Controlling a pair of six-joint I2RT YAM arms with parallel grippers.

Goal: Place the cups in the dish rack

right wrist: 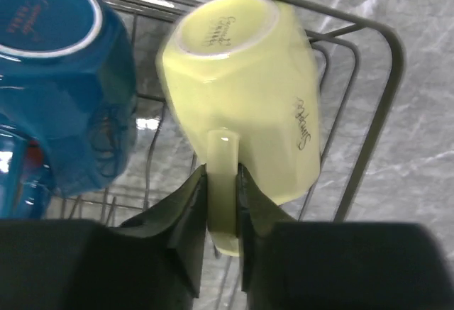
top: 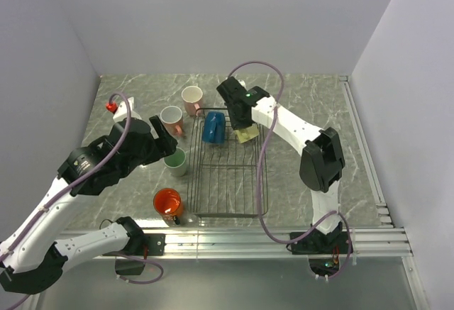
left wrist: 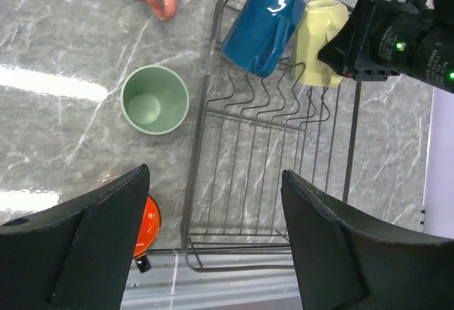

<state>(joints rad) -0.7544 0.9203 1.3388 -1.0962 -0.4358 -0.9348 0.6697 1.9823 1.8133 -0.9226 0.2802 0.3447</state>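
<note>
Top external view shows the rack (top: 225, 182) in the middle. The left gripper (left wrist: 213, 203) hangs by its left edge, jaws spread wide, holding nothing. The right gripper (right wrist: 223, 189) pinches the handle (right wrist: 221, 147) of the yellow mug (right wrist: 248, 83), which sits bottom-up at the rack's far end beside the blue mug (right wrist: 57, 76). It should let go softly, I think, then lift straight off so nothing tips

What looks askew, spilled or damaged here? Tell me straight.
Nothing is spilled or broken. Only the blue mug and pale yellow mug lie tipped over, bases showing, at the far end of the dish rack, which fits loading rather than a fault. The right gripper has its jaws on the yellow mug's handle.
</note>
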